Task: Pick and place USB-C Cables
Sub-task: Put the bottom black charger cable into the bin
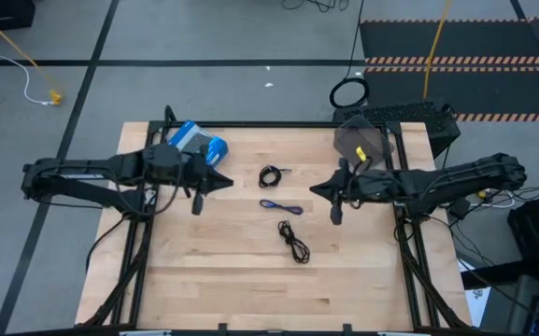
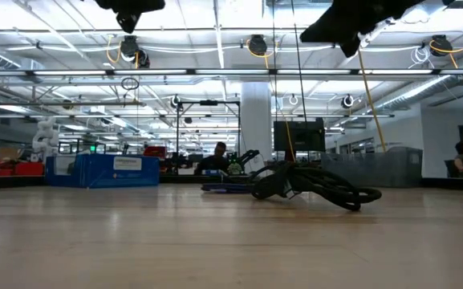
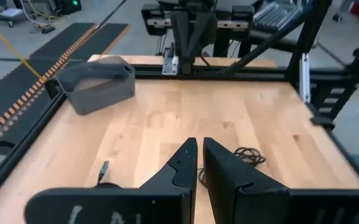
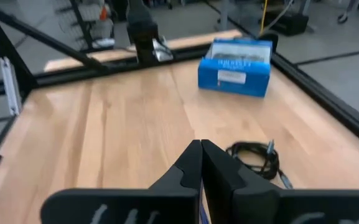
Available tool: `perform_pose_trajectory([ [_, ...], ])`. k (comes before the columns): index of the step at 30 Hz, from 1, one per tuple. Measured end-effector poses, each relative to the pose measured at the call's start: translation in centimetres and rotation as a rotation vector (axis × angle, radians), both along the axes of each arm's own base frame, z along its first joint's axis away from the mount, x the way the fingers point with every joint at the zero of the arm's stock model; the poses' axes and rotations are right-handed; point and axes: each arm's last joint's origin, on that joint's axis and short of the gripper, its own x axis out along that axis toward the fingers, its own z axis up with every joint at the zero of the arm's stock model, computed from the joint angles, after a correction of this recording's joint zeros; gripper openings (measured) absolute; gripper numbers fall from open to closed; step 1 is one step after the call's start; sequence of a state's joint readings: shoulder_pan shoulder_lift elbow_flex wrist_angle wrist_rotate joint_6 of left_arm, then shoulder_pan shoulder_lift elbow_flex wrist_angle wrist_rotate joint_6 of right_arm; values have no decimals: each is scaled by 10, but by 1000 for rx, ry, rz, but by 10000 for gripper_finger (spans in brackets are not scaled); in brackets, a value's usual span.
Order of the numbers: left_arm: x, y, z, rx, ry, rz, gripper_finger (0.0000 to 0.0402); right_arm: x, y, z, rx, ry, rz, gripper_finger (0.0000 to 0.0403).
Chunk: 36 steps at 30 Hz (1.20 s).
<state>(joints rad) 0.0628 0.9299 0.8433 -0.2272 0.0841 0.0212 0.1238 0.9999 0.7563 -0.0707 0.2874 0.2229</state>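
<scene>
From above, three USB-C cables are lying in a column at the middle of the wooden counter (image 1: 204, 271): the coiled black cable (image 1: 270, 175) farthest, the blue-purple cable (image 1: 279, 206) below it, the loose black cable (image 1: 294, 241) nearest. The left tool (image 1: 228, 183) and right tool (image 1: 314, 189) are hovering on either side of them, holding nothing. At counter level, the loose black cable (image 2: 319, 186) is lying in front. Through the left wrist, the left tool (image 3: 200, 163) is showing its fingers nearly together, a grey bin (image 3: 96, 83) beyond. Through the right wrist, the right tool (image 4: 200, 163) is standing closed, with the coiled black cable (image 4: 254, 157) and a blue box (image 4: 235, 67) ahead.
</scene>
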Motion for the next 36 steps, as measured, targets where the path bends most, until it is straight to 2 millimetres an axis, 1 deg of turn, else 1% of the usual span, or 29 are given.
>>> perform_pose_trajectory([
  [6, 14, 1, -9, 66, 31, -24, 31, 20, 3, -17, 27, 44, -6, 0],
  [13, 27, 2, -21, 71, 88, -29, 31, 37, 12, -45, 191, 157, 102, 0],
  [20, 39, 2, -30, 101, 104, -42, 31, 47, 20, -67, 354, 267, 172, 0],
  [26, 45, 3, -36, 99, 128, -43, 31, 52, 33, -88, 386, 372, 241, 0],
  [30, 46, 3, -37, 116, 130, -50, 31, 54, 41, -100, 426, 432, 265, 1],
  [33, 46, 3, -36, 128, 129, -55, 31, 55, 44, -107, 419, 460, 264, 13],
  [36, 46, 3, -36, 132, 121, -56, 31, 57, 46, -113, 384, 479, 286, 37],
])
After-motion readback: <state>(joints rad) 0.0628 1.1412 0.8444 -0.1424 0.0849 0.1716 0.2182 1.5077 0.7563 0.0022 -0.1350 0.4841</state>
